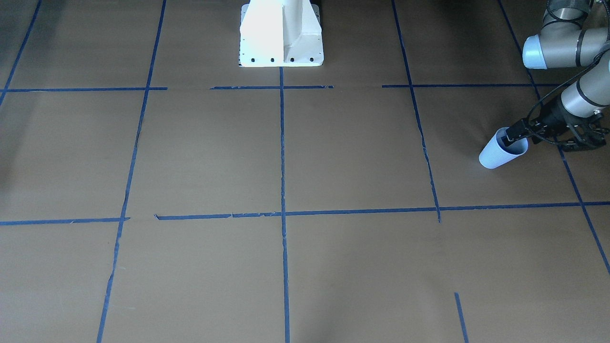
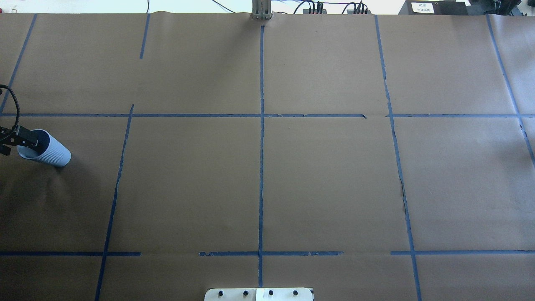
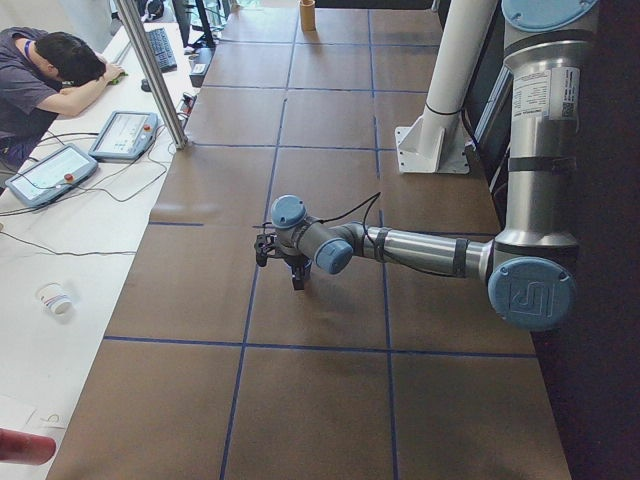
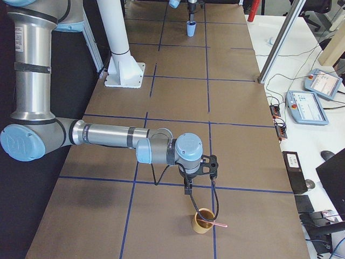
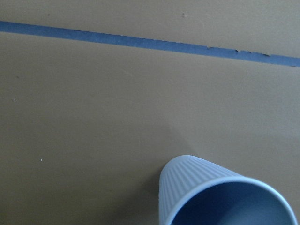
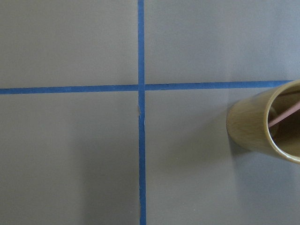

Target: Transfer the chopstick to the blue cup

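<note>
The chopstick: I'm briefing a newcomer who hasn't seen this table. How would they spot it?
At the table end on the robot's right, the right arm hangs low over brown paper. Near it stands a tan cup. The chopstick leans out over its rim: a thin pinkish stick, far slimmer than anything nearby.

Left arm (image 3: pixel 420 245): upper part upright at the base, elbow bent, forearm stretched out low and nearly level.
Left gripper (image 1: pixel 511 136): hangs pointing down; the jaws' spread is not clear.
Right arm (image 4: pixel 108 135): same bent pose, forearm level, end joints turned down.
Right gripper (image 4: pixel 187 190): points straight down; the jaws are wide open.
</note>
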